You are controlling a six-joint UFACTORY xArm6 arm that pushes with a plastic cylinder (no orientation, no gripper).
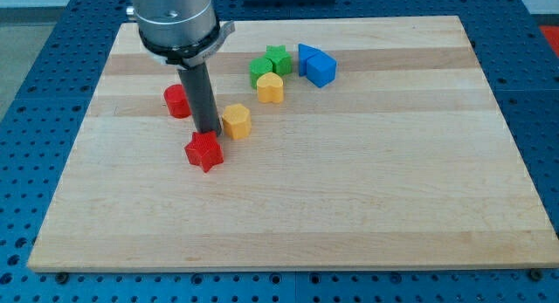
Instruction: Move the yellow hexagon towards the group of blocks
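The yellow hexagon (236, 120) lies on the wooden board left of centre. My tip (208, 131) rests on the board just left of the hexagon, close to it, and right behind a red star (204, 151). The group of blocks lies up and to the right of the hexagon: a yellow heart-like block (271, 87), a green block (260, 71), a green star (278, 58), a blue block (320, 70) and another blue block (306, 53) behind it.
A red block (177, 101) lies left of the rod, partly hidden by it. The wooden board (367, 189) sits on a blue perforated table (26, 120). The arm's grey body (175, 19) hangs over the board's top left.
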